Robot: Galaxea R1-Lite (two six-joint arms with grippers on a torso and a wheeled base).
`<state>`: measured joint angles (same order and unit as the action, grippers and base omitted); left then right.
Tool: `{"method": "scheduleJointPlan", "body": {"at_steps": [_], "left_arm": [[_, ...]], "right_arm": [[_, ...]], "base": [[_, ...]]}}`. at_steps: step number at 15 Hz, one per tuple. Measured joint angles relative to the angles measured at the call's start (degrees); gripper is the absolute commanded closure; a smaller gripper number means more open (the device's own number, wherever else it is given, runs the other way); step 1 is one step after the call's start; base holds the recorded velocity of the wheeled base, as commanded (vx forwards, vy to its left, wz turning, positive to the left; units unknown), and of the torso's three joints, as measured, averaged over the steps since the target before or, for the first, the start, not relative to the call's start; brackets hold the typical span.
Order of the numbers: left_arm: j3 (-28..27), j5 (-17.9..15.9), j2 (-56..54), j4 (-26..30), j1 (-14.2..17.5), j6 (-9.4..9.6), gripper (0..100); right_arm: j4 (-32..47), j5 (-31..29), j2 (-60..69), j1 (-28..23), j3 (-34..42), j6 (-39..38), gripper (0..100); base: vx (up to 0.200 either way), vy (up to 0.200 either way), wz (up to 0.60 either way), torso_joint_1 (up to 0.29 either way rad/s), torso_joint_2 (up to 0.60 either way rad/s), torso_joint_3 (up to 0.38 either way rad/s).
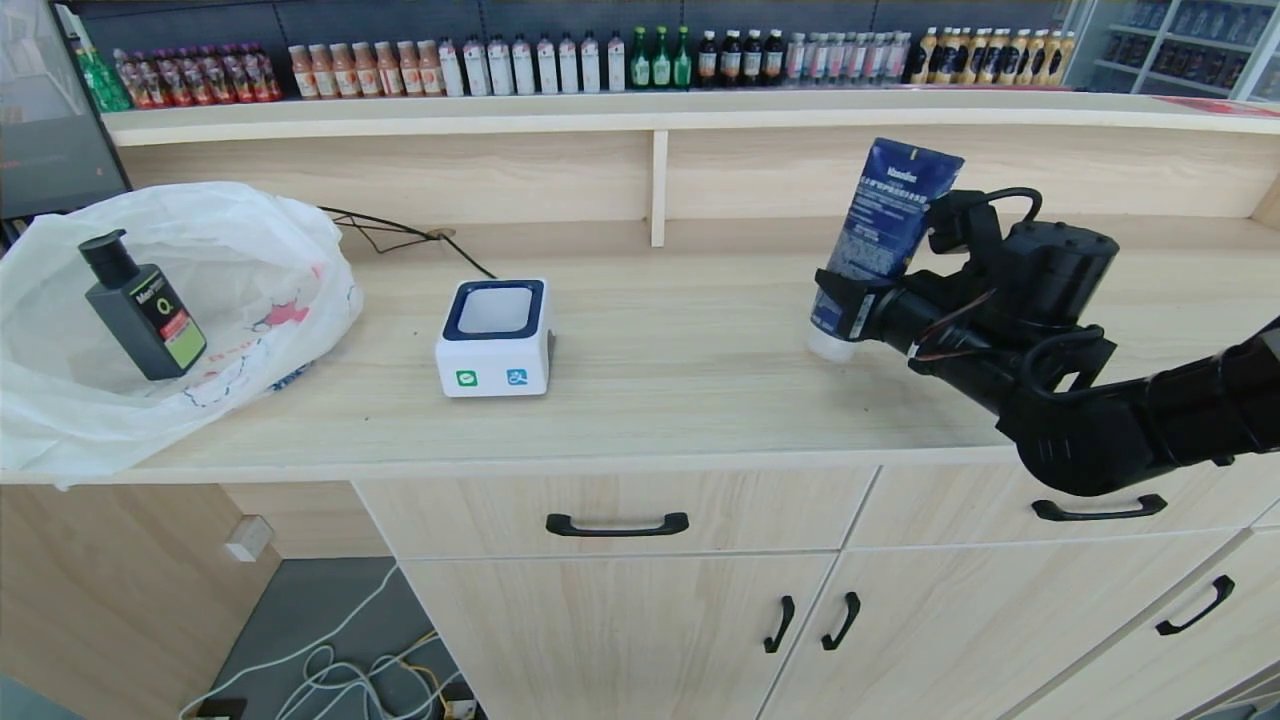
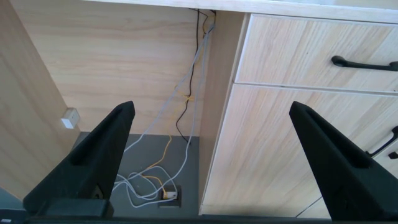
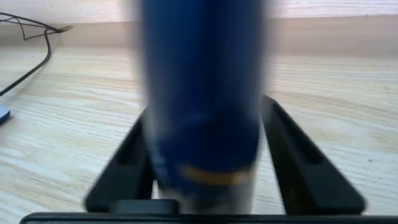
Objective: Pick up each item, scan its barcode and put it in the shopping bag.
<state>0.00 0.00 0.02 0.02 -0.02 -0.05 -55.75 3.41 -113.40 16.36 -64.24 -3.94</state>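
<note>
A blue tube (image 1: 885,225) with a white cap stands cap-down and slightly tilted at the right of the wooden counter (image 1: 680,380). My right gripper (image 1: 840,300) is closing on its lower part, just above the cap. In the right wrist view the blue tube (image 3: 202,93) sits between the two black fingers of the right gripper (image 3: 205,149). A white scanner (image 1: 494,338) with a blue-rimmed window sits mid-counter. At the left lies the white shopping bag (image 1: 250,260), open, with a dark pump bottle (image 1: 145,310) inside. My left gripper (image 2: 211,155) hangs open below the counter, facing the cabinet front.
A black cable (image 1: 400,235) runs from the scanner to the back of the counter. A raised shelf (image 1: 660,110) with rows of bottles runs behind. Drawers and doors with black handles (image 1: 617,525) lie below; cables (image 2: 155,180) trail on the floor.
</note>
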Motion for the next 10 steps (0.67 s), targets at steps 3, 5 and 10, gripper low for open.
{"method": "scheduleJointPlan", "body": {"at_steps": [3,5,10], "left_arm": [[0.0,0.0,0.0,0.0,0.0,0.0,0],[0.0,0.0,0.0,0.0,0.0,0.0,0],[0.0,0.0,0.0,0.0,0.0,-0.02,0]], "right_arm": [[-0.3,0.0,0.0,0.0,0.2,-0.7,100],[-0.3,0.0,0.0,0.0,0.2,-0.8,100],[-0.7,0.0,0.2,-0.1,0.4,-0.8,100]], "base": [[0.0,0.0,0.0,0.0,0.0,0.0],[0.0,0.0,0.0,0.0,0.0,0.0],[0.0,0.0,0.0,0.0,0.0,0.0]]}}
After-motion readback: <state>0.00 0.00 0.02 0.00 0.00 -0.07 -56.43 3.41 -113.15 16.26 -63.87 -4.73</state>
